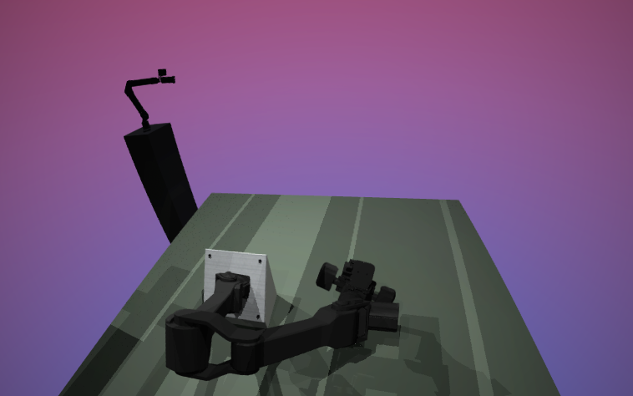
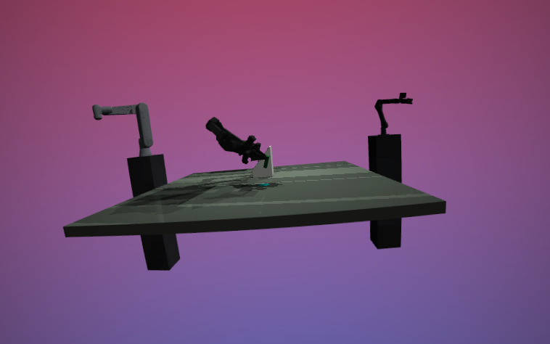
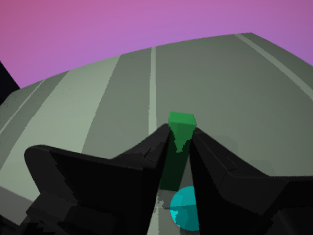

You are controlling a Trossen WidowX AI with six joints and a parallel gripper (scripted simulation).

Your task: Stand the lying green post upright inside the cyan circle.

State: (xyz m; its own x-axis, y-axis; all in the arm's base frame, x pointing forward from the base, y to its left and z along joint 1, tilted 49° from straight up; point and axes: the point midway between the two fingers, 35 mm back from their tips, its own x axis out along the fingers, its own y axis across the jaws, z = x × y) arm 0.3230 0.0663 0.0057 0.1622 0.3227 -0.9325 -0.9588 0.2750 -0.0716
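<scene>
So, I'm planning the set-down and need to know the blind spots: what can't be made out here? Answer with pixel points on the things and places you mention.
- Cyan circle (image 2: 264, 184) (image 3: 184, 208), top view: hidden, apparently behind the arm.
- Circle's right side, wrist view: covered by the pincer's finger.
- Green post (image 2: 266, 162) (image 3: 182, 130), top view: hidden by the pincer (image 3: 179, 130).
- Post's exact tilt, exterior view: too small.
</scene>
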